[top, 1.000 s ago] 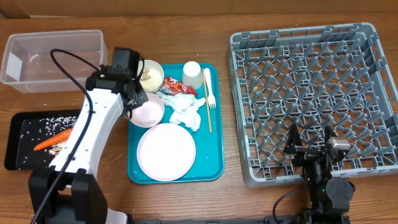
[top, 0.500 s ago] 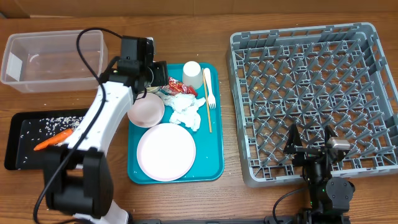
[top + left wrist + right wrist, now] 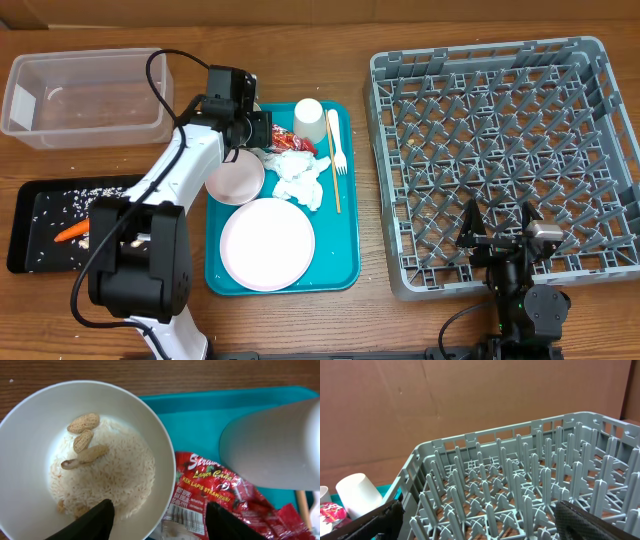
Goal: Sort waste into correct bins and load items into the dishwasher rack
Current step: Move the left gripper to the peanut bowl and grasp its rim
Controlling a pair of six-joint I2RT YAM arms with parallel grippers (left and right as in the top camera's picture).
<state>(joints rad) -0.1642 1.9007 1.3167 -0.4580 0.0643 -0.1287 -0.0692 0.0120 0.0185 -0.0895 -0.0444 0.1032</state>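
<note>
At the upper left of the teal tray (image 3: 336,255), the left claw (image 3: 160,512) hangs over the rice bowl (image 3: 85,460), jaws partly apart and holding nothing. The bowl's right rim runs up between its fingers, so most of the bowl lies to the left. The bowl is white and round, holding pale rice and a few nuts (image 3: 83,423). The red wrapper (image 3: 215,492) lies just beside it. At far right, the right claw (image 3: 480,527) stands wide and empty by the rack (image 3: 520,485). The left arm is much nearer.

White bowl (image 3: 20,460) of pale rice (image 3: 120,475) and tan nuts (image 3: 83,423), red printed wrapper (image 3: 210,490), teal tray (image 3: 200,415), grey rack (image 3: 500,150)
</note>
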